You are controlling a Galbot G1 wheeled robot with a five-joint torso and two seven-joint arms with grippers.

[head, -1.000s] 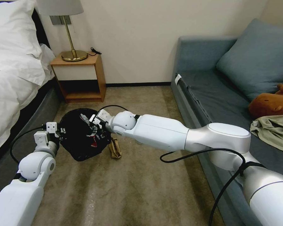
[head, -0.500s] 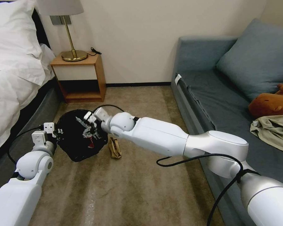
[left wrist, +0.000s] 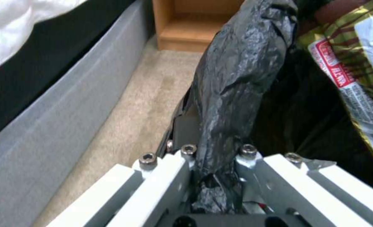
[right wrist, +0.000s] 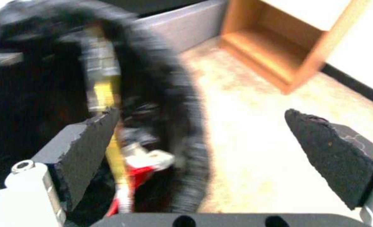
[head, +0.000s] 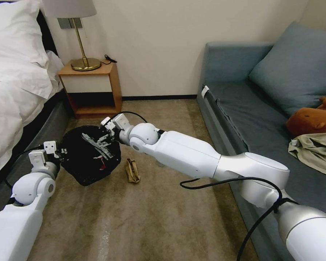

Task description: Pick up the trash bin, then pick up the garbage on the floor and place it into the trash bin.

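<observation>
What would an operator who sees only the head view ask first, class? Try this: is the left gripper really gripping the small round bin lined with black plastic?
Observer: Yes. In the left wrist view the left gripper is shut on the crinkled black plastic bag draped over the rim of the small round trash bin.
Operator: Is anything inside it yet?
Observer: A red-and-white snack wrapper and a gold-striped foil wrapper lie inside.
Operator: What are the other arm's jaws doing?
Observer: In the right wrist view the right gripper is at the bin's rim with its jaws wide open and nothing held between them.
</observation>
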